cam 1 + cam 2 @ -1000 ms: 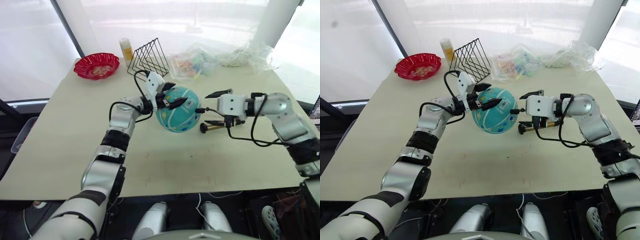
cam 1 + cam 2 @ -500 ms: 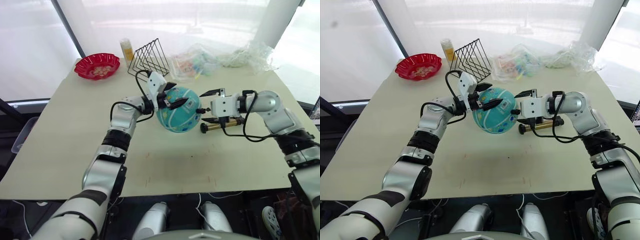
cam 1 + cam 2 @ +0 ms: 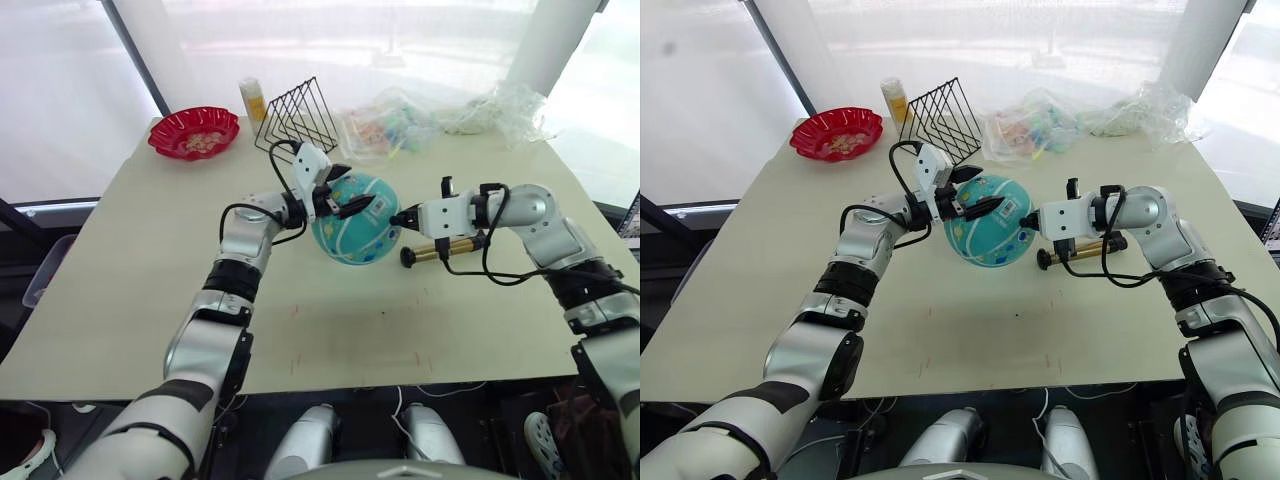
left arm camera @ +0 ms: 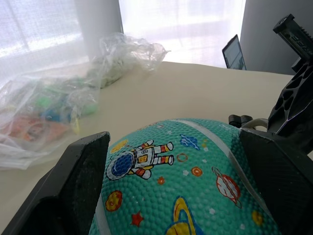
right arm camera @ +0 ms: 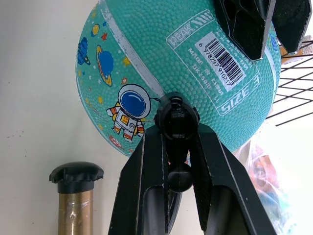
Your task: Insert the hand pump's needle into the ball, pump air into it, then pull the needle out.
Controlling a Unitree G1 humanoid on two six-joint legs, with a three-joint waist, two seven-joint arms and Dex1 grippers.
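Note:
The teal ball (image 3: 355, 220), round with white stripes and cartoon prints, sits mid-table. My left gripper (image 3: 336, 194) is open over the ball's top left, one finger (image 4: 73, 186) on each side of the ball (image 4: 186, 186). My right gripper (image 3: 404, 217) is at the ball's right side, shut on the black hose-end fitting (image 5: 176, 120), which is pressed against the ball (image 5: 161, 63). The needle is hidden behind that fitting. The bronze hand pump (image 3: 447, 250) lies on the table just under my right gripper, and its black end cap (image 5: 76, 174) shows in the right wrist view.
A red bowl (image 3: 194, 132), a yellow bottle (image 3: 252, 98) and a black wire rack (image 3: 296, 115) stand at the far left. Crumpled plastic bags (image 3: 400, 125) lie along the far edge. The table (image 3: 120, 300) has bare surface in front of the ball.
My right gripper has rolled at the wrist and closed from open onto the hose-end fitting at the ball. The ball, pump and left gripper have stayed put.

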